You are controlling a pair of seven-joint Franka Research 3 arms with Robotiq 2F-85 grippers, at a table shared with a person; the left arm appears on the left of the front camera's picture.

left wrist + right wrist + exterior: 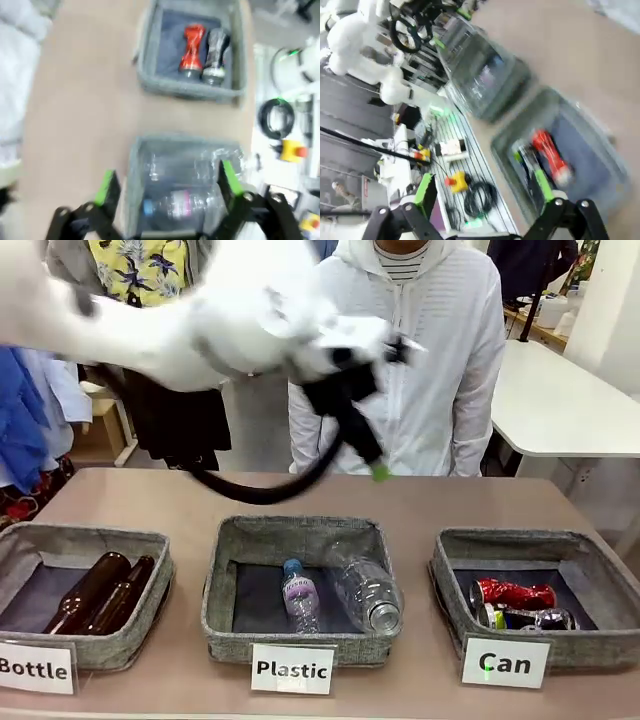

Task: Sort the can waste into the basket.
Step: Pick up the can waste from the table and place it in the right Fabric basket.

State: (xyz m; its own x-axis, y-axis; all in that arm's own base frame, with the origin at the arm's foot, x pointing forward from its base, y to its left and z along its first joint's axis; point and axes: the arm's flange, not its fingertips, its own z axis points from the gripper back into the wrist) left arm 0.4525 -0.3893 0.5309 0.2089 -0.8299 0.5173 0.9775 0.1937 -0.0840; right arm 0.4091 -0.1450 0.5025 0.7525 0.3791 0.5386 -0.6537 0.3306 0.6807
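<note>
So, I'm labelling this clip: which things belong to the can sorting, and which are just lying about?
Job:
red can
black can
Can basket

Lying about:
Plastic basket, clear bottles
Bottle basket, brown bottles

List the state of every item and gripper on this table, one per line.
Red can: crushed, lying in the Can basket.
Black can: crushed, beside the red one.
Plastic bottles: lying in the Plastic basket.
Brown bottles: lying in the Bottle basket.
Left gripper: open, empty.
Right gripper: open, empty.
</note>
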